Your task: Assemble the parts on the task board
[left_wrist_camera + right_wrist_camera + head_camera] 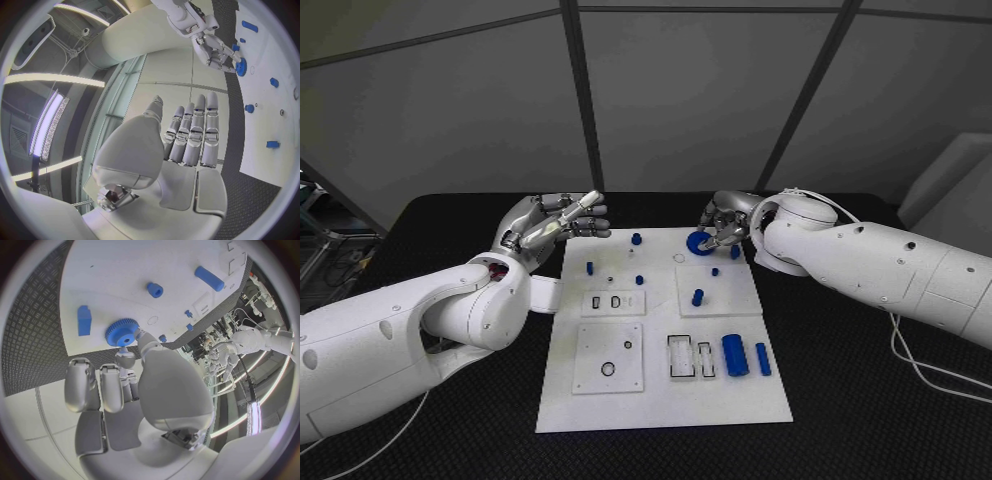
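In the head view you are looking down at the white board (661, 390) in the middle of the frame. Your right hand (727, 228), coming in from the right, is pinching a blue gear (698, 242) at the board's upper edge, just right of centre. Your left hand (560, 222) is hovering at the board's upper left corner, fingers stretched out and holding nothing. Two blue cylinders (736, 356) are lying side by side at the lower right of the board, and small blue pegs (636, 239) are standing across its upper half.

In the left wrist view your left hand (190, 132) is filling the centre, fingers straight and close together, nothing between them. At the upper right the right hand (215, 47) is holding the gear (241, 66) at the board's edge (275, 165).

In the right wrist view your right hand (119, 382) is gripping the gear (122, 332) between thumb and a fingertip, left of centre, with a blue block (84, 320) just beside it and a short blue sleeve (154, 289) further up.

I judge the risk to be this: the pinch is catching only the gear's rim, so the gear could tilt and jam on its post or slip out, and it could knock the neighbouring peg. You are not going to find any readable writing or brand marks here
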Robot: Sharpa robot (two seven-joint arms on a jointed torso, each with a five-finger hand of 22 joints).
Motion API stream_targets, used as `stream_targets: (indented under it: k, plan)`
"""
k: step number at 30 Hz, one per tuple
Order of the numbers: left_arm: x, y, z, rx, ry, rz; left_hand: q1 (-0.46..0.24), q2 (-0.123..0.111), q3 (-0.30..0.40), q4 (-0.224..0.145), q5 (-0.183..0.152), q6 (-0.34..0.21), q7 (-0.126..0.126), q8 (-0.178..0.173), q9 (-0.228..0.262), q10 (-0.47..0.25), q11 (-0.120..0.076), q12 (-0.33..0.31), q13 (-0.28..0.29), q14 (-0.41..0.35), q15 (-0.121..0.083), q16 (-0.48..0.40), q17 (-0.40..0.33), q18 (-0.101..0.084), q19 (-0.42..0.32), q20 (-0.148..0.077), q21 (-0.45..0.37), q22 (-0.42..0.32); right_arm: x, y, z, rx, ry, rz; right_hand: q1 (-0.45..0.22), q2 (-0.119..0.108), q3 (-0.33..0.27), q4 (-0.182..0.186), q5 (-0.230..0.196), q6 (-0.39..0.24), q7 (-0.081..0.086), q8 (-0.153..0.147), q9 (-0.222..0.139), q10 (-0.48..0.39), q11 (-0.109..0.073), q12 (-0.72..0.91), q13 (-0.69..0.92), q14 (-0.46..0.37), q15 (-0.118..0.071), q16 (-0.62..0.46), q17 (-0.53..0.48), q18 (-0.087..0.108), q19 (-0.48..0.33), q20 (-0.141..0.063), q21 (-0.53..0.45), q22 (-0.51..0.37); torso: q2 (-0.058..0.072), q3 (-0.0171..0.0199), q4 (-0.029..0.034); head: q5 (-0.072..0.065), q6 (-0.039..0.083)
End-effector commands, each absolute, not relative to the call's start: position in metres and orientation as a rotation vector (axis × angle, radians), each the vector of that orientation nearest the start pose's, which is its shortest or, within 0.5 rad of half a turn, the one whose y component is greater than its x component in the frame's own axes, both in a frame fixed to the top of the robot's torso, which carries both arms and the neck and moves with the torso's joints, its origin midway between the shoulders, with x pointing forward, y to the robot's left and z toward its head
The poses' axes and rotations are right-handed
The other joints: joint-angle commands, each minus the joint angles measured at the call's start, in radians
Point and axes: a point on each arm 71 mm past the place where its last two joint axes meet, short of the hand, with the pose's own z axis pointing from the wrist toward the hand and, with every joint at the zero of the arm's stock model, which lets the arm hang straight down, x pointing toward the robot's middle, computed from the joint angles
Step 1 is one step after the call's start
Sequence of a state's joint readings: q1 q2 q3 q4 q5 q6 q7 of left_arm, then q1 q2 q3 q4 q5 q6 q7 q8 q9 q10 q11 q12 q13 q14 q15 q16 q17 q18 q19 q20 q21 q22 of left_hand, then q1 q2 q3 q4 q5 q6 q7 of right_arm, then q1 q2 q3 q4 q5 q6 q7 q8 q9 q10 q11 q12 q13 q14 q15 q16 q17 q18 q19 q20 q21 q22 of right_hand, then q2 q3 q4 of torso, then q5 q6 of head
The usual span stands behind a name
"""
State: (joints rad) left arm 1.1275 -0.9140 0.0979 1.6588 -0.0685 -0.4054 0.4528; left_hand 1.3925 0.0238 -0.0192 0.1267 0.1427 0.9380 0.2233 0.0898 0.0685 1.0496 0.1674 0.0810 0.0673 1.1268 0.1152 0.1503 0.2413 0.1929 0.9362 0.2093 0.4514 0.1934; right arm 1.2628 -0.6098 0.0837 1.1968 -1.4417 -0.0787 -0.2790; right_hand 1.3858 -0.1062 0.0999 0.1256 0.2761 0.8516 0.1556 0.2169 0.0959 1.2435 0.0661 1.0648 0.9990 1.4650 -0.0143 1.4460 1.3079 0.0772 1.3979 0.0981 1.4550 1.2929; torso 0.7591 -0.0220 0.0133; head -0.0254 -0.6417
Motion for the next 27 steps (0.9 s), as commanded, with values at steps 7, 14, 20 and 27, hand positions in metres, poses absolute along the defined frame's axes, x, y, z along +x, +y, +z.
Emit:
stream_targets:
  k: [7,14,20,27]
  plan:
    - [0.4708,0.2098,-0.1434,-1.029,1.265,-1.615,-0.004,0.009,0.001,-0.005,-0.004,-0.002,0.002,-0.004,0.001,-0.007,0.002,-0.005,0.0,-0.008,-0.001,-0.005,0.002,-0.013,-0.003,0.005,0.0,-0.001,0.5674,-0.1867,-0.1504,-0.04,1.805,0.387,0.016,0.008,0.007,-0.01,0.003,-0.002,0.001,0.008,-0.001,0.009,0.0,0.02,0.018,0.067,0.005,0.008,0.064,-0.019,0.007,0.002,0.005,0.004,0.001,0.0004,0.0004,0.002,-0.003]
    - [0.4711,0.2099,-0.1437,-1.03,1.266,-1.615,-0.004,0.009,0.001,-0.005,-0.004,-0.002,0.002,-0.004,0.001,-0.007,0.002,-0.005,0.0,-0.008,-0.001,-0.005,0.002,-0.013,-0.003,0.005,0.0,-0.001,0.5666,-0.1847,-0.1517,-0.051,1.803,0.393,0.03,0.018,0.018,-0.021,0.005,0.013,0.0,0.019,0.001,0.013,-0.002,0.034,0.034,0.067,0.004,0.01,0.067,-0.019,0.008,0.002,0.007,0.007,0.001,0.0008,-0.0013,0.001,-0.004]
    - [0.4713,0.2093,-0.1439,-1.03,1.268,-1.616,-0.004,0.009,0.001,-0.005,-0.004,-0.002,0.002,-0.004,0.001,-0.007,0.002,-0.005,0.0,-0.008,-0.001,-0.005,0.002,-0.013,-0.003,0.005,0.0,-0.001,0.5671,-0.1836,-0.1521,-0.061,1.796,0.385,0.037,0.022,0.03,-0.028,-0.026,0.014,0.0,0.021,-0.001,0.01,-0.001,0.037,0.041,0.067,0.004,0.012,0.07,-0.02,0.008,0.002,0.008,0.009,0.001,0.0007,0.0005,0.001,-0.005]
    - [0.4716,0.2096,-0.144,-1.031,1.268,-1.615,-0.004,0.009,0.001,-0.005,-0.004,-0.002,0.002,-0.004,0.001,-0.007,0.002,-0.005,0.0,-0.008,-0.001,-0.005,0.002,-0.013,-0.003,0.005,0.0,-0.001,0.5669,-0.1829,-0.1508,-0.078,1.765,0.379,0.065,0.039,0.071,-0.049,-0.048,0.042,-0.002,0.035,0.0,0.023,-0.004,0.059,0.069,0.068,0.002,0.015,0.075,-0.021,0.011,0.001,0.012,0.017,0.001,0.0007,-0.0002,0.001,-0.005]
